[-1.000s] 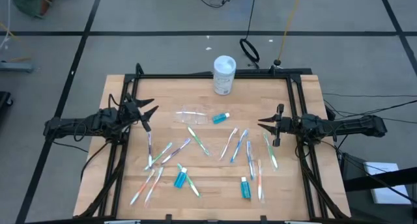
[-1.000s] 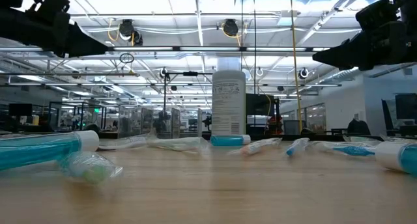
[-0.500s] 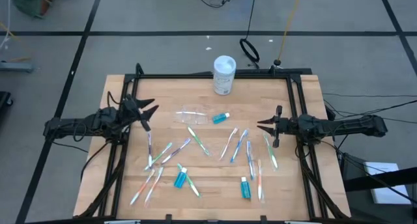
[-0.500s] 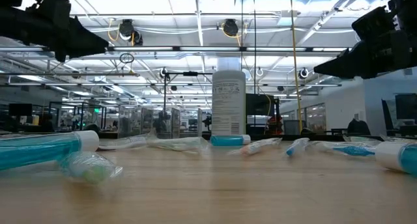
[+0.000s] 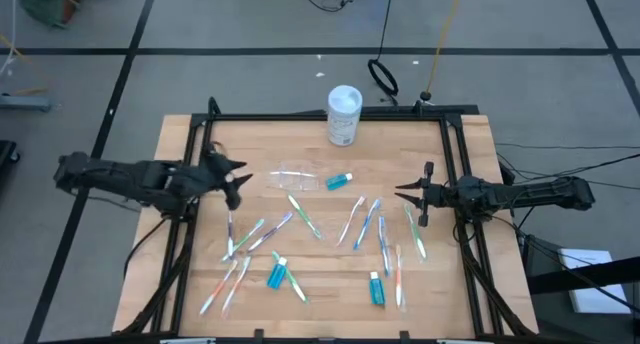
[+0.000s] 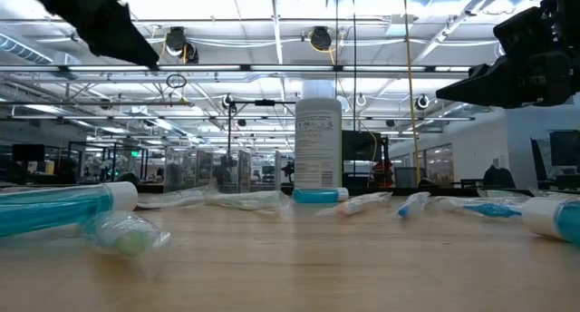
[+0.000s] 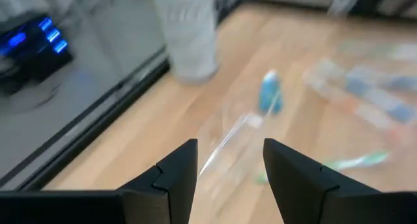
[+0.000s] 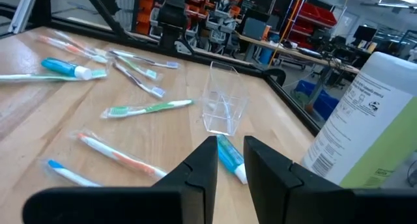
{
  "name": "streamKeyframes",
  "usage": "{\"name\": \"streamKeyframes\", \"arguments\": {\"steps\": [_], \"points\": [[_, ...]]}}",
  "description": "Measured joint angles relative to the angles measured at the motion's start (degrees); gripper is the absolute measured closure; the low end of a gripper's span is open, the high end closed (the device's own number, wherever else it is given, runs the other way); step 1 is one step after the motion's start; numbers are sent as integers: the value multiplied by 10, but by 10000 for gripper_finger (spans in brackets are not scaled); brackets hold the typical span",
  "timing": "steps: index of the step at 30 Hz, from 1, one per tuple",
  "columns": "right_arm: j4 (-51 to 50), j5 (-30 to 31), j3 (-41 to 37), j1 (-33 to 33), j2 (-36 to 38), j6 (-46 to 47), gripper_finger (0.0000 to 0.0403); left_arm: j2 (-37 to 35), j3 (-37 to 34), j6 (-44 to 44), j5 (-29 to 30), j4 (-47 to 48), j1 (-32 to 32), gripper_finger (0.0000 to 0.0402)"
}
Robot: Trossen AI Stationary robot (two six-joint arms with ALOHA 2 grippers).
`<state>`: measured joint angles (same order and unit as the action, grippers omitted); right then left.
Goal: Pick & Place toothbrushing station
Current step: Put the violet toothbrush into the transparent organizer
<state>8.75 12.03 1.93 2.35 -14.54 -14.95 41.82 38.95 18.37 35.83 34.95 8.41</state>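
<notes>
A clear plastic cup [image 5: 293, 177] lies on its side on the wooden table, left of a teal toothpaste tube [image 5: 340, 181]. Two more tubes [image 5: 277, 274] [image 5: 376, 288] lie near the front edge. Several toothbrushes [image 5: 300, 216] are scattered flat over the middle and front of the table. My left gripper [image 5: 233, 180] hangs open above the table's left side, tipped down toward the cup [image 7: 228, 142]. My right gripper [image 5: 412, 194] hovers level at the right side, its fingers a little apart, pointing at the cup [image 8: 225, 103] and the tube [image 8: 229, 157].
A tall white bottle [image 5: 344, 115] stands at the middle of the far edge. A black frame [image 5: 330, 115] runs along the far, left and right sides of the table. Bare wood lies between the left gripper and the cup.
My left gripper has moved a little toward the table's middle, tipping from near level to pointing downward at the cup. Its fingers stay open. Nothing on the table has moved.
</notes>
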Motion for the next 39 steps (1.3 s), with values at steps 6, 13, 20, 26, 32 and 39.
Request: {"name": "streamKeyframes", "arguments": {"steps": [6, 13, 20, 26, 32, 39], "points": [[0, -1, 0, 0, 0, 8, 337, 174, 155, 228, 0, 230, 1, 220], [-1, -1, 0, 0, 0, 2, 337, 265, 177, 375, -117, 297, 0, 220], [0, -1, 0, 0, 0, -40, 337, 283, 120, 455, -161, 301, -1, 220], [0, 0, 0, 0, 0, -93, 337, 263, 44, 582, -226, 267, 9, 220], [0, 0, 0, 0, 0, -98, 337, 260, -18, 617, -301, 209, 10, 220], [0, -1, 0, 0, 0, -84, 337, 260, -32, 633, -306, 223, 2, 220]]}}
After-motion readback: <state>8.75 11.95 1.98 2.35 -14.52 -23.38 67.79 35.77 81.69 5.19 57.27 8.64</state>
